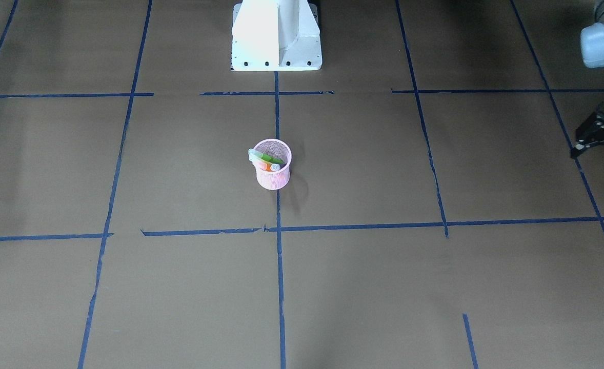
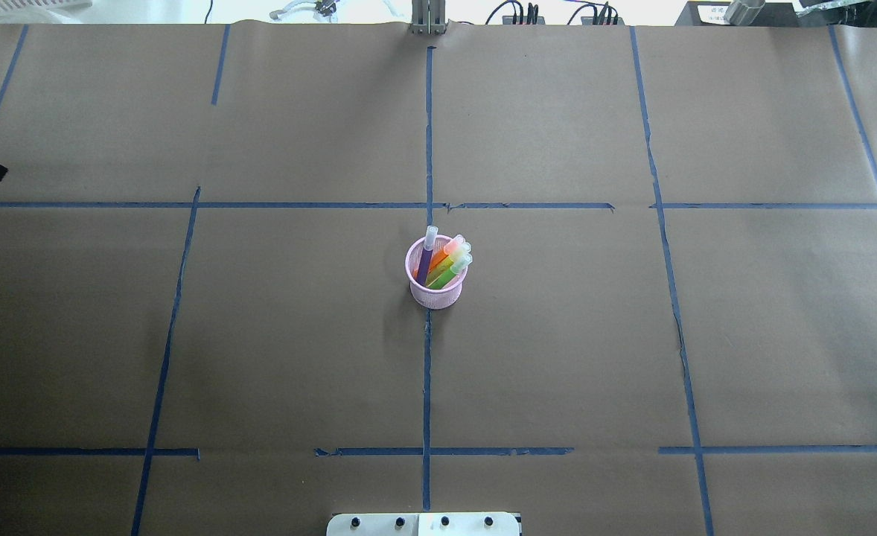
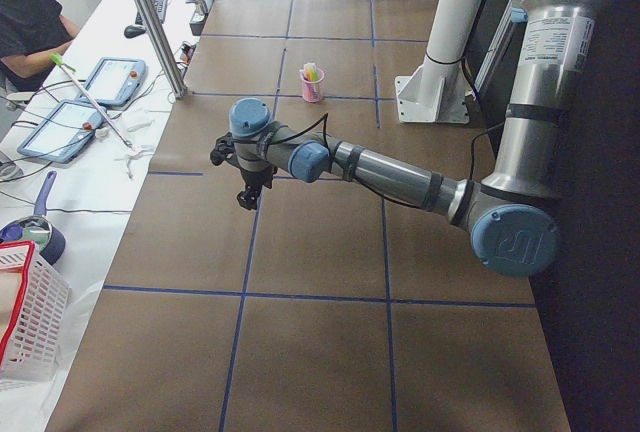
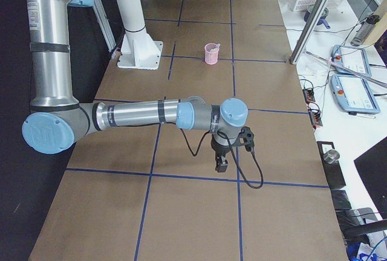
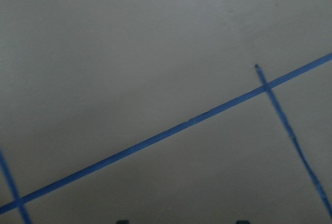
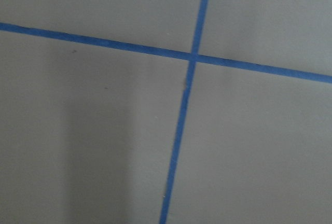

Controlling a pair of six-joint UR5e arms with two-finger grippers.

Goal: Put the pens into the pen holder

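The pink mesh pen holder (image 2: 438, 289) stands upright at the table's middle, on the centre tape line. The purple pen (image 2: 426, 260), the orange pen (image 2: 444, 254) and the green pen (image 2: 453, 269) stand inside it, pale caps up. The holder also shows in the front view (image 1: 273, 177). My left gripper (image 1: 595, 158) hangs far off at the table's left end, open and empty. My right gripper (image 4: 221, 163) shows only in the right side view, over the table's right end; it is open.
Brown paper with blue tape lines (image 2: 427, 372) covers the table. The robot's white base (image 1: 276, 36) stands on the near side of the holder. Off the far edge are tablets (image 3: 110, 82), a metal post (image 3: 150, 22), a white basket (image 3: 30, 312) and a seated person (image 3: 25, 12).
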